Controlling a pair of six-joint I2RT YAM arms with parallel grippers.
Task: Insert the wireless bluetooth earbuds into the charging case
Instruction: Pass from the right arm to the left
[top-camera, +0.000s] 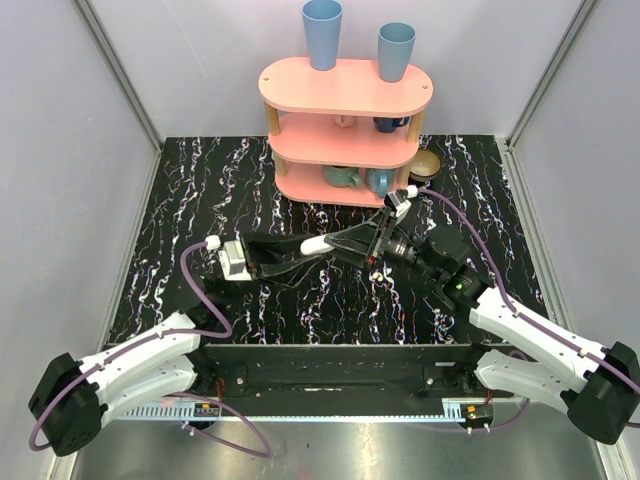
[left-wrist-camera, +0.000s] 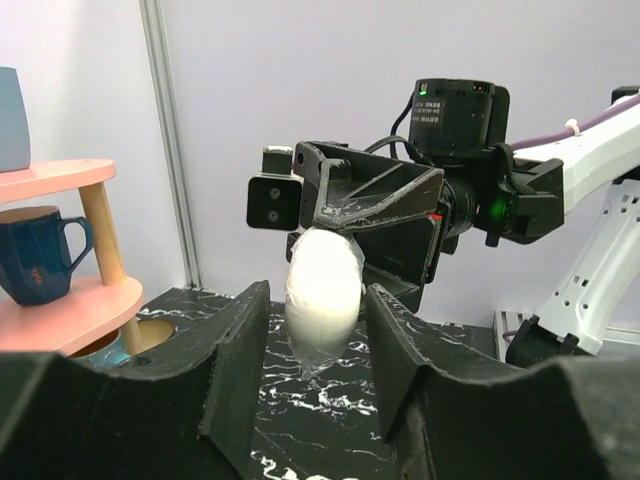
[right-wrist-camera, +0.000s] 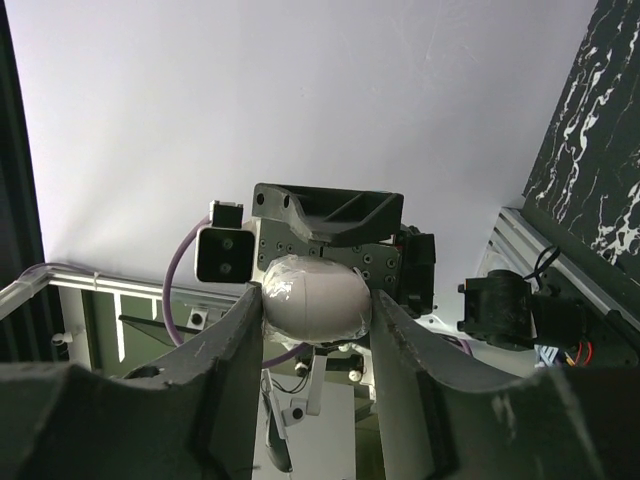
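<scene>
Passing the case (left-wrist-camera: 322, 285) between arms looks like the step in hand, judging by how both pincers meet on it mid-air over the desk (top-camera: 200, 200). Case is shut, seam closed, no dark hollow showing, and no earbuds visible in any view, so insertion hasn't begun. Right pincer (right-wrist-camera: 316, 297) is clamped on it: in its own wrist view both fingers press the case's sides w/ no gap. Left pincer (left-wrist-camera: 317, 292) comes in from the opposite side, its jaws slightly apart w/ a thin gap each side of the case, so prob. not gripping. Case sits between both sets of fingertips, held clear of the desk, roughly centre of the workspace and just in front of the pink shelf (top-camera: 345, 85) w/ blue cups (top-camera: 322, 30) on top. Next move prob. calls for the left to back straight off w/o nudging the case, then the lid needs opening, i.e. one pincer steadying the base while the other lifts the top. Glossy rounded shell, so slip risk if grip is light.
</scene>
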